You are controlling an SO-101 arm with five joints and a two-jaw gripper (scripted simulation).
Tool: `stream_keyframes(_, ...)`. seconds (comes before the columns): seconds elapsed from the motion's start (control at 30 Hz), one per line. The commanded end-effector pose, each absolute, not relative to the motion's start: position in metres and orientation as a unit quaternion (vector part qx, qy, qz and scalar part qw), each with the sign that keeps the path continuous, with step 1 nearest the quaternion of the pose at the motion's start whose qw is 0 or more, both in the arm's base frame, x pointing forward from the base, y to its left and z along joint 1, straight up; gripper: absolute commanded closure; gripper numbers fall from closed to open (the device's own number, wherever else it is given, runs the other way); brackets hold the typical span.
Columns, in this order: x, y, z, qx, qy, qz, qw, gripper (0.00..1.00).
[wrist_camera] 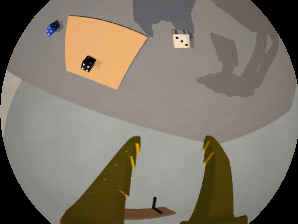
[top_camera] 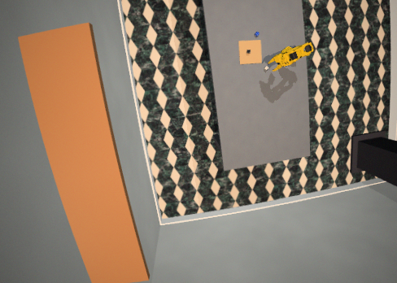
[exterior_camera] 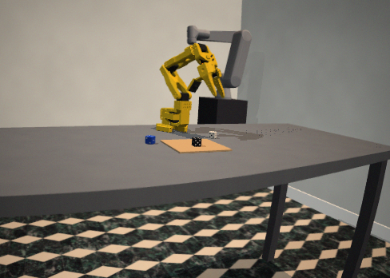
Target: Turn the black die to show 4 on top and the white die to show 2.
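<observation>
Grey tabletop [top_camera: 260, 124] [exterior_camera: 100, 161] [wrist_camera: 165, 95], flat tan mat [top_camera: 244, 58] [exterior_camera: 181, 147] [wrist_camera: 102, 40] lying on it, blue die [top_camera: 256, 34] [exterior_camera: 150, 140] [wrist_camera: 52, 28] and white die [top_camera: 266, 68] [exterior_camera: 212, 135] [wrist_camera: 181, 39] on the bare surface, both off the mat.

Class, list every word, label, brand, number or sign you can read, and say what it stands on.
No words, labels, brands, numerals or signs readable; only pips.
White die: three pips on its wrist-view face.
Black die, blue die: pips too small.
</observation>
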State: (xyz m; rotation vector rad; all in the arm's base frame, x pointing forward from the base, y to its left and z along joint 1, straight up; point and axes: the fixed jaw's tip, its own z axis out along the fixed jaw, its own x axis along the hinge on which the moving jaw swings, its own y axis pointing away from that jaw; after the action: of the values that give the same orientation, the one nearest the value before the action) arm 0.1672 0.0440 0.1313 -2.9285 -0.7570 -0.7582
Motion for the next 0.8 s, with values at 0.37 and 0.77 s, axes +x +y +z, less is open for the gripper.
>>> stream_keyframes(0.37,0.1667,0.0489,0.1341,-0.912,-0.314,-0.263,-0.001,0.72)
stream_keyframes(0.77,0.1662,0.0495,0.1335,-0.908,-0.327,-0.263,-0.003,0.72)
